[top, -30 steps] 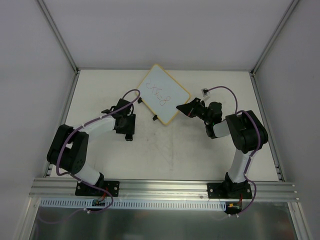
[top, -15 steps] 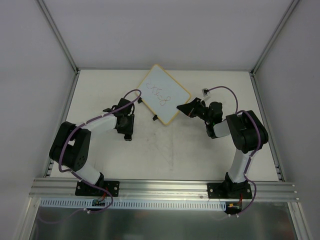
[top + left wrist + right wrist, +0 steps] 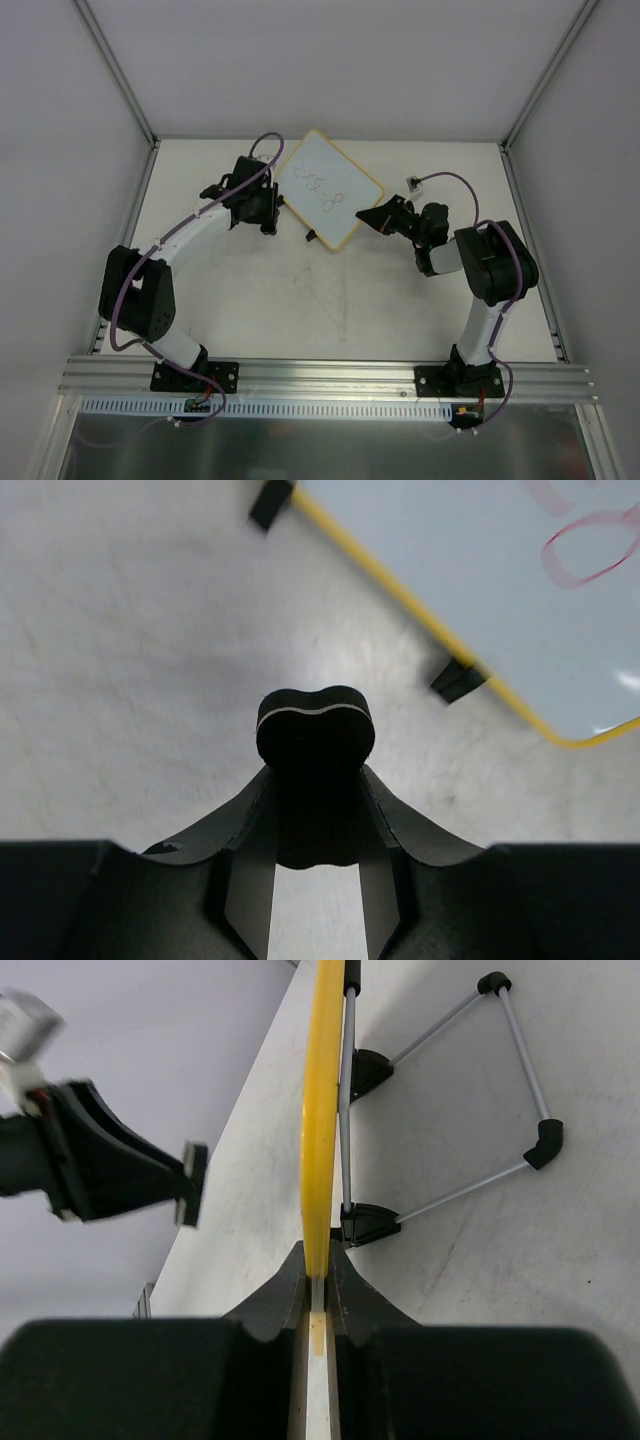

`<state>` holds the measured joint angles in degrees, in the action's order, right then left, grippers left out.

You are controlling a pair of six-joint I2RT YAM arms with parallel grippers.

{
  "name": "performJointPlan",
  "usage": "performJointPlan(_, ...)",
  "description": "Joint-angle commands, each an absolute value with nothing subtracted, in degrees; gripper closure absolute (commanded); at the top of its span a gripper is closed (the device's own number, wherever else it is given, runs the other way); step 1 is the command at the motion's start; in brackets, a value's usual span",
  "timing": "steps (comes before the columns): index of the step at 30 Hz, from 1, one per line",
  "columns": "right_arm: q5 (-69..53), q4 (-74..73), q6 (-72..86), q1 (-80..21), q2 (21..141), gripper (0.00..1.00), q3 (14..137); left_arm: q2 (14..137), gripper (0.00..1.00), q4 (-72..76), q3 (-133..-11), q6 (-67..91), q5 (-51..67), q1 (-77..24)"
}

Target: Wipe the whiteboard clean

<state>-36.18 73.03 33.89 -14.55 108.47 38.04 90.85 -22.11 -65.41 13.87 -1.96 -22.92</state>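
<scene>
Found right gripper [image 3: 366, 215] pinched shut on the yellow rim of the whiteboard [image 3: 328, 190] at centre right, probably to steady it propped on its wire stand [image 3: 465, 1192], and left gripper [image 3: 315, 815] clamped on the black eraser [image 3: 315, 730] just left of the board, upper centre, poised for wiping the scribbles [image 3: 322, 186].

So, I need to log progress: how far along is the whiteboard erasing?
Done: the right gripper is shut on the whiteboard at its yellow edge, steadying it, and the left gripper has the black eraser pinched. In hand: the eraser is short of the board, not touching it. Left: all the scribbles, none wiped yet.
</scene>
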Motion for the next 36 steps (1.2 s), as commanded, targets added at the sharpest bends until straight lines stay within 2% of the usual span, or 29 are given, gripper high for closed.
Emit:
performJointPlan(1, -37.35, 83.06, 34.19, -13.89, 106.09, 1.00, 38.24, 91.66, 1.00, -20.57, -75.04, 9.85, -0.27, -22.94)
performJointPlan(5, -37.97, 83.06, 34.37, -13.71, 106.00, 1.00, 38.23, 95.97, 1.00, -19.34, -83.04, 7.91, 0.87, -21.71)
performJointPlan(8, -38.14, 83.06, 34.37, -13.71, 105.91, 1.00, 38.23, 100.18, 1.00, -18.20, -88.32, 7.74, 7.63, -19.25)
performJointPlan(12, -37.97, 83.06, 34.45, -13.71, 106.08, 1.00, 38.41, 104.06, 1.00, -16.88, -93.34, 4.67, 8.09, -18.81)
performJointPlan(17, -37.88, 83.06, 34.45, -13.80, 106.52, 1.00, 38.67, 106.70, 1.00, -11.88, -93.43, 1.50, 7.21, -18.81)
performJointPlan(25, -37.97, 83.06, 34.54, -13.97, 106.79, 1.00, 39.02, 106.34, 1.00, 4.30, -84.46, 0.53, 5.98, -18.81)
performJointPlan(36, -38.23, 83.06, 34.01, -14.06, 107.05, 1.00, 39.29, 114.25, 1.00, 6.42, -90.70, -1.84, 5.36, -18.81)
